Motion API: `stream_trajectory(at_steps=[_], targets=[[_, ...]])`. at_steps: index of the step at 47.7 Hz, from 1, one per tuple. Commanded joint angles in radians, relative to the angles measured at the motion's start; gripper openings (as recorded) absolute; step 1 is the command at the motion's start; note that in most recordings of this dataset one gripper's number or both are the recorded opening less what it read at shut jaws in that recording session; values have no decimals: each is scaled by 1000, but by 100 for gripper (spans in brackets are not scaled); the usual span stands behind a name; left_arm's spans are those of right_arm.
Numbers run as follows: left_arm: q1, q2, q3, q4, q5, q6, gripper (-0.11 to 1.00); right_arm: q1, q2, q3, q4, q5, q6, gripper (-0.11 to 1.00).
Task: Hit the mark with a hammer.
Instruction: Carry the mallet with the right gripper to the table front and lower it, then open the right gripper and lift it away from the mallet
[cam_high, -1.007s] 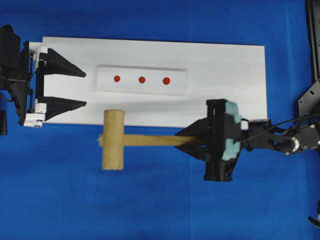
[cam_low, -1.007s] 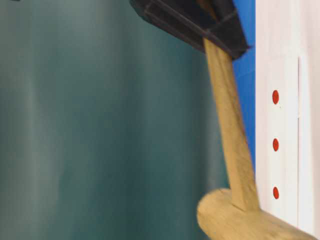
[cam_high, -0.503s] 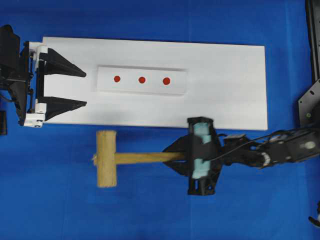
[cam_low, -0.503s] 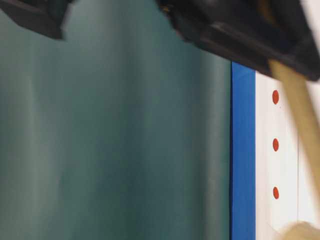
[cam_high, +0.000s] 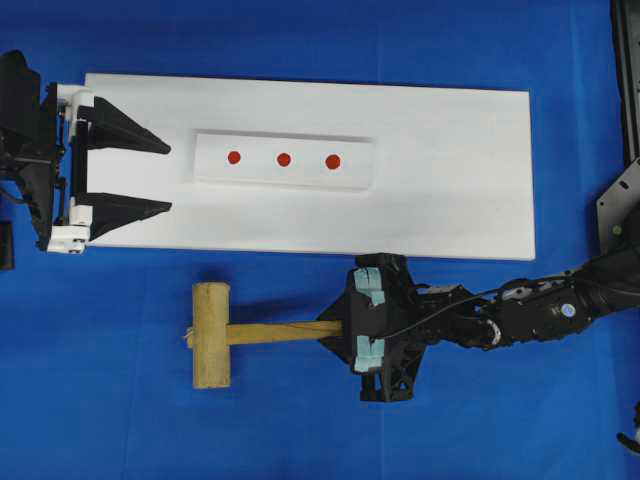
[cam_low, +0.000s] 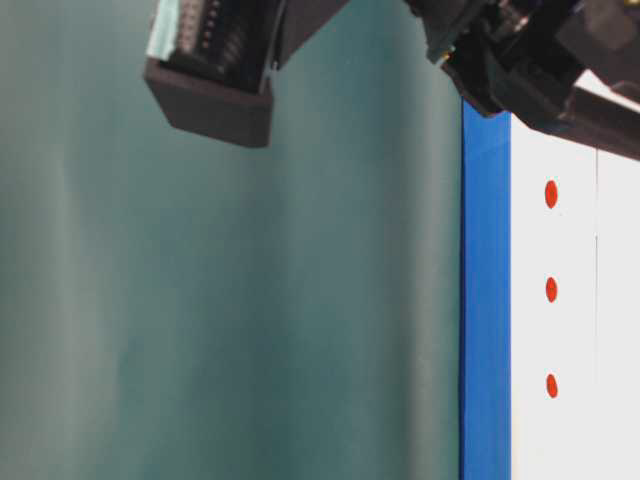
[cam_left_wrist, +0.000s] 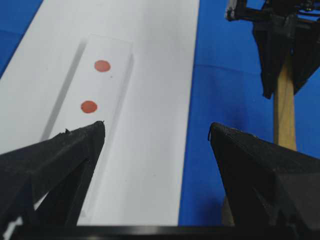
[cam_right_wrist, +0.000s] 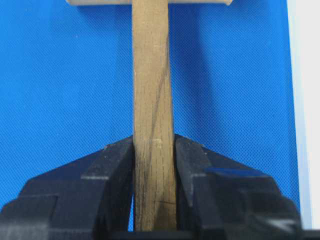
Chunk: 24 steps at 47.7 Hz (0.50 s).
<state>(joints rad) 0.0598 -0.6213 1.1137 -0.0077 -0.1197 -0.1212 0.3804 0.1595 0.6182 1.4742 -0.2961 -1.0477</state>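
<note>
Right gripper (cam_high: 345, 330) clamped on the hammer (cam_high: 250, 333) handle near its end — head sticking out to the left over the blue desk (cam_high: 300, 420), just off the white board's (cam_high: 450, 150) near long edge. Three red marks (cam_high: 283, 159) up on the board, well apart from the head. Left gripper (cam_high: 165, 178) spread wide at the board's left end — holding nothing.
</note>
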Motion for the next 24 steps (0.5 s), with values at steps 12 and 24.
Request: stream_trajectory(at_steps=[12, 24], targets=[[14, -6, -11, 0, -9, 2, 81, -2, 40, -20, 2, 40, -3, 10], [14, -6, -11, 0, -9, 0, 81, -5, 72, -18, 0, 40, -3, 10]])
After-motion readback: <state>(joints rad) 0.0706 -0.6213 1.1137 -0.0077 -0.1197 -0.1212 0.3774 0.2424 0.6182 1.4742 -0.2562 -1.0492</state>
